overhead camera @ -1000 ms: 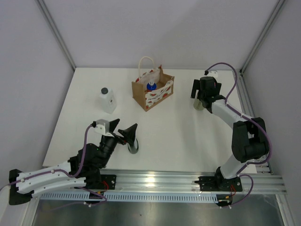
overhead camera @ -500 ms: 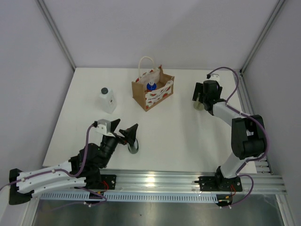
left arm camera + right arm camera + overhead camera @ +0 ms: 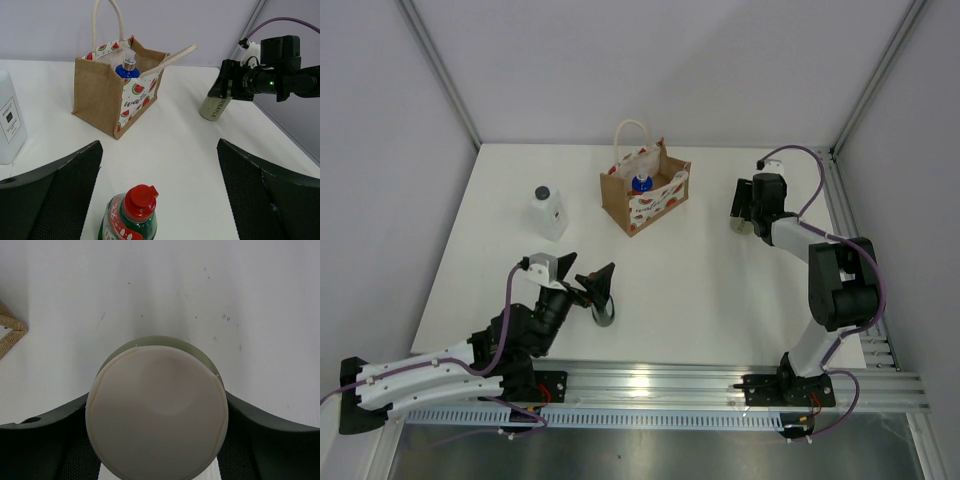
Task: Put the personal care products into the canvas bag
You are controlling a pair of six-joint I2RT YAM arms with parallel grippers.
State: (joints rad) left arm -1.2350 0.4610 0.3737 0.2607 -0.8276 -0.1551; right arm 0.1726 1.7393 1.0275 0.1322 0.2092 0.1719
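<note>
Right of the canvas bag (image 3: 623,207), the right gripper (image 3: 744,213) is clasping the beige-olive bottle (image 3: 214,107); the left gripper (image 3: 588,280) is gaping open.

White table (image 3: 720,290), grey walls (image 3: 620,60), aluminium rail (image 3: 650,384) along near edge

Brown canvas bag (image 3: 97,95) with white sides printed in red watermelon slices and cream rope handles, blue bottle (image 3: 125,70) with clear-silver cap inside, dark green bottle (image 3: 131,215) with red cap, translucent white bottle (image 3: 549,212) with black cap, olive bottle (image 3: 157,412) with off-white cap, on white table (image 3: 720,280).
</note>
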